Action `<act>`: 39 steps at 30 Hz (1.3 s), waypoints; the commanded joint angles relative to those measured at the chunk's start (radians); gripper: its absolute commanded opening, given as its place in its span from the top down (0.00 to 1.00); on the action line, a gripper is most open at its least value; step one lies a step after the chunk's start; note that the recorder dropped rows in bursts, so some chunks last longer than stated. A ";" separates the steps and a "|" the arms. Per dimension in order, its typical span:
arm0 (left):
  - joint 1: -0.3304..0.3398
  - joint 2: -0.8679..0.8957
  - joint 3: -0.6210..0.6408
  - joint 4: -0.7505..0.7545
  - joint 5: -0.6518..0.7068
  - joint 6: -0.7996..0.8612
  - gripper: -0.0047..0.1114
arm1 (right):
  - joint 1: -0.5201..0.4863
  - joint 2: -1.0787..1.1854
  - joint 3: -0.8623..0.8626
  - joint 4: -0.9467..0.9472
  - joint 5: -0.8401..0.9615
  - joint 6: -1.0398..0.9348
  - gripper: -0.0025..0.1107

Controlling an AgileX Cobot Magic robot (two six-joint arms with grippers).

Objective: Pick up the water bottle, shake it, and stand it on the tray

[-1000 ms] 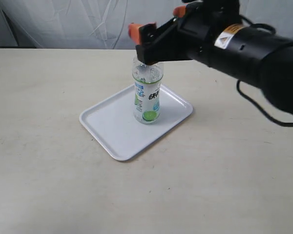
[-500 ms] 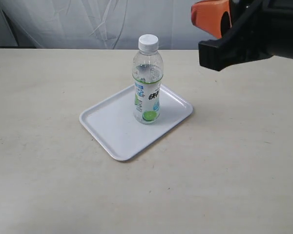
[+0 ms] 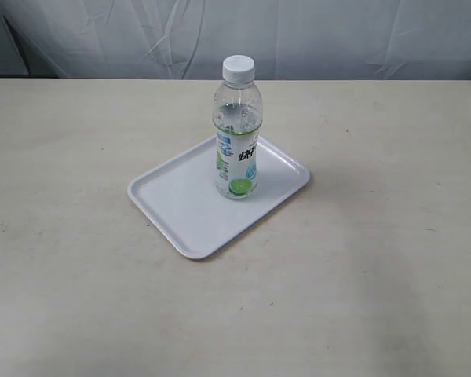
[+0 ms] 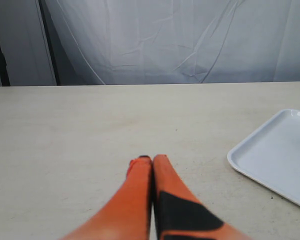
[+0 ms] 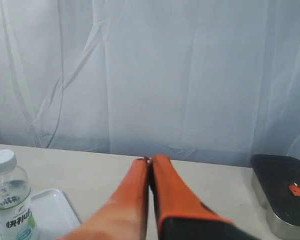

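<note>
The water bottle (image 3: 237,133) stands upright, cap on, at the centre of the exterior view, on the upper right part of the tray (image 3: 180,208). No arm shows there. Count: 1 bottle, 1 tray. The standing step looks done, though shaking cannot be judged. In the left wrist view, the left gripper (image 4: 152,160) hangs over the table (image 4: 65,130), jaws together and empty, near a tray corner. In the right wrist view, the right gripper (image 5: 150,161) is likewise closed and empty, well apart from the bottle. 1 dark-lidded metal box (image 5: 280,200) sits on the table.
</note>
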 commanded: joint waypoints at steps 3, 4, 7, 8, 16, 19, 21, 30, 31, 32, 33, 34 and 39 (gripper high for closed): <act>0.001 -0.004 0.003 -0.001 -0.001 -0.004 0.96 | -0.032 -0.039 0.075 0.006 0.013 0.021 0.93; 0.001 -0.004 0.003 -0.001 -0.001 -0.004 0.96 | -0.044 -0.082 0.158 0.002 -0.065 0.021 0.93; 0.001 -0.004 0.003 -0.001 -0.001 -0.004 0.96 | -0.115 -0.215 0.339 -0.001 -0.167 0.021 0.93; 0.001 -0.004 0.003 -0.001 -0.001 -0.004 0.96 | -0.139 -0.253 0.389 -0.001 -0.178 0.021 0.93; 0.001 -0.004 0.003 -0.001 -0.001 -0.004 0.96 | -0.255 -0.460 0.713 -0.008 -0.310 0.121 0.93; 0.001 -0.004 0.003 -0.001 -0.001 -0.004 0.96 | -0.277 -0.460 0.784 -0.010 -0.320 0.128 0.93; 0.001 -0.004 0.003 -0.001 -0.001 -0.004 0.96 | -0.292 -0.460 0.820 -0.012 -0.320 0.133 0.93; 0.001 -0.004 0.003 -0.001 -0.001 -0.004 0.96 | -0.303 -0.460 0.825 -0.090 -0.289 0.152 0.93; 0.001 -0.004 0.003 -0.001 -0.001 -0.004 0.96 | -0.303 -0.460 0.825 -0.090 -0.289 0.159 0.93; 0.001 -0.004 0.003 -0.001 -0.001 -0.004 0.96 | -0.303 -0.460 0.825 -0.092 -0.289 0.169 0.93; 0.001 -0.004 0.003 -0.001 -0.001 -0.004 0.96 | -0.303 -0.460 0.825 -0.092 -0.289 0.178 0.93; 0.001 -0.004 0.003 -0.001 -0.001 -0.004 0.96 | -0.303 -0.460 0.825 -0.097 -0.289 0.192 0.93; 0.001 -0.004 0.003 -0.001 -0.001 -0.004 0.96 | -0.303 -0.460 0.825 -0.103 -0.282 0.199 0.93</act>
